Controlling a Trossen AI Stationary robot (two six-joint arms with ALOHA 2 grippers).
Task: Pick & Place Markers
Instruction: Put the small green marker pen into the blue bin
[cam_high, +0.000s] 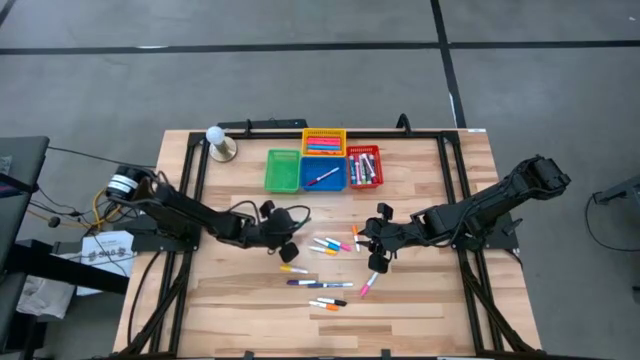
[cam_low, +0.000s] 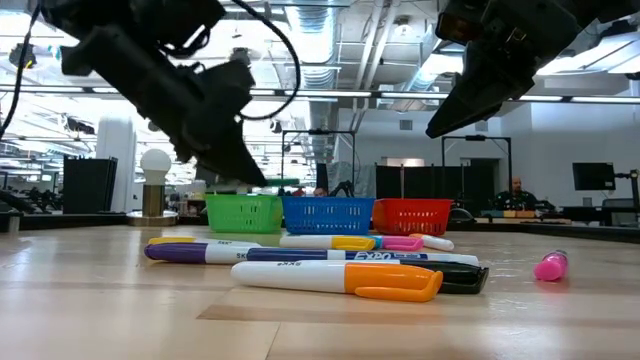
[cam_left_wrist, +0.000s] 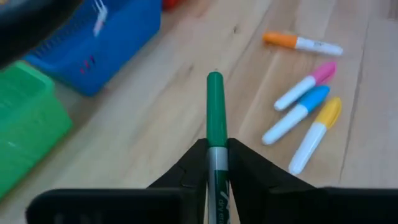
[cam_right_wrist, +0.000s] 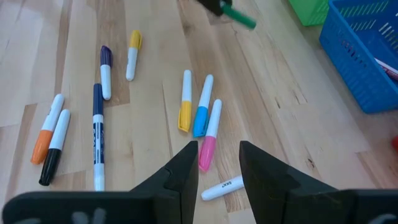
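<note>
Several markers (cam_high: 330, 245) lie loose on the wooden table between my two grippers and toward its near edge. My left gripper (cam_high: 287, 240) is shut on a green-capped marker (cam_left_wrist: 215, 106) left of them, near the green basket (cam_high: 283, 170) and the blue basket (cam_high: 322, 172). My right gripper (cam_high: 375, 255) is open and empty. In its wrist view the right gripper (cam_right_wrist: 214, 155) hovers over a pink-capped marker (cam_right_wrist: 210, 134), which lies flat beside a blue-capped one (cam_right_wrist: 202, 106) and a yellow-capped one (cam_right_wrist: 185, 102). My left gripper pinches the green-capped marker between its two fingers on the barrel (cam_left_wrist: 217, 163), just behind the cap. The marker lies along the fingers, and its green cap end (cam_left_wrist: 214, 81) sticks out ahead of the fingertips. It is clear of the table.
A yellow basket (cam_high: 323, 142) and a red basket (cam_high: 364, 167) hold markers at the far side, and the blue basket holds one. A white ball on a round stand (cam_high: 217, 142) is at the far left. More markers (cam_low: 340, 280) lie toward the near edge.
</note>
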